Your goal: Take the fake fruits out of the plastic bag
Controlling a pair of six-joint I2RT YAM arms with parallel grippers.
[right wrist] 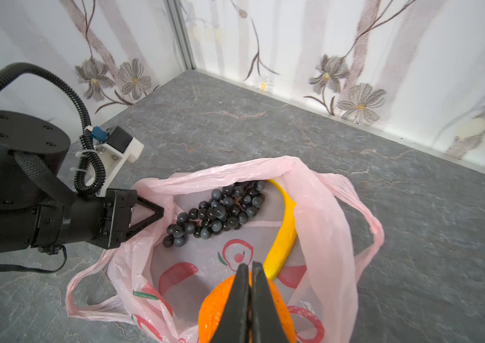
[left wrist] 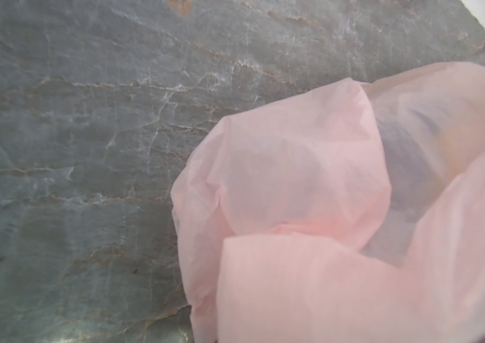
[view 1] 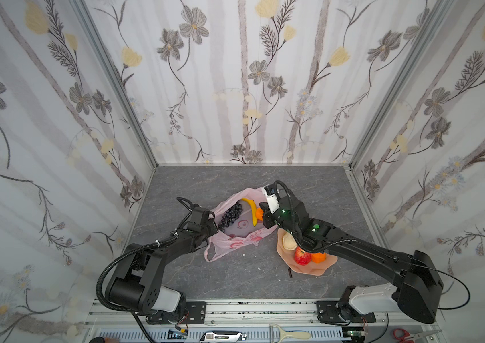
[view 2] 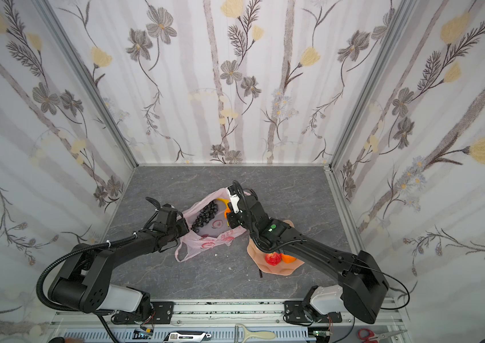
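Observation:
The pale-pink plastic bag (view 1: 237,242) (view 2: 205,242) lies open mid-table. Inside it are a dark grape bunch (right wrist: 220,210) (view 1: 230,217) and a yellow banana (right wrist: 283,234) (view 1: 251,209). My left gripper (right wrist: 158,210) (view 1: 213,227) is shut on the bag's left rim, and pink film (left wrist: 294,193) fills the left wrist view. My right gripper (right wrist: 249,265) holds an orange up over the bag's right side. On the peach dish (view 1: 321,268) lie a red apple (view 1: 302,257), an orange (view 1: 318,257) and a beige pear (view 1: 289,242).
A small dark stick (view 1: 290,272) lies on the grey stone tabletop beside the dish. Flowered walls close in the back and both sides. A peeler (view 1: 290,335) and red scissors (view 1: 401,335) rest on the front rail, outside the work area.

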